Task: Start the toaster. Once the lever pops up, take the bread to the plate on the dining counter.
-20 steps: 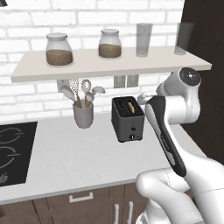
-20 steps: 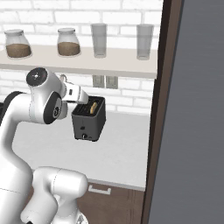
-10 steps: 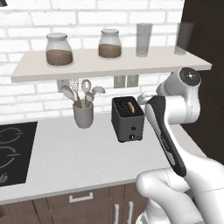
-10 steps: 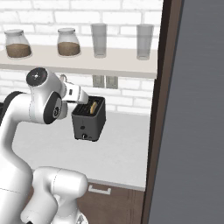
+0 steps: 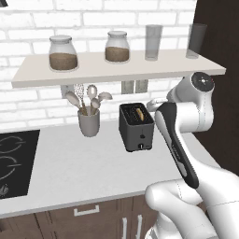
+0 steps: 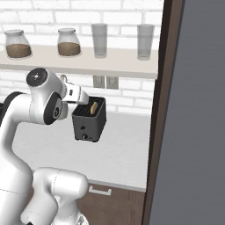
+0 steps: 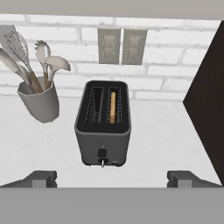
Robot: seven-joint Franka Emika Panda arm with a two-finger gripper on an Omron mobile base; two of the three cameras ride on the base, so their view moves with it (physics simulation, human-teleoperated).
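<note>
The dark grey toaster (image 5: 136,127) (image 6: 89,119) stands on the white counter by the brick wall. In the hand view the toaster (image 7: 103,122) sits centred ahead, with its lever and small knob on the near face. The bread (image 7: 113,107) (image 5: 139,113) (image 6: 93,107) stands sunk in the right slot, and the left slot is empty. My gripper (image 7: 114,179) hovers above and in front of the toaster, open wide, with nothing between its fingertips (image 7: 41,177). The plate and the dining counter are out of view.
A grey utensil cup (image 5: 88,122) (image 7: 39,103) stands left of the toaster. A black cooktop (image 5: 14,158) lies at the far left. A shelf (image 5: 116,70) with jars and glasses overhangs the toaster. A tall dark cabinet (image 6: 193,110) (image 7: 208,109) walls the right side.
</note>
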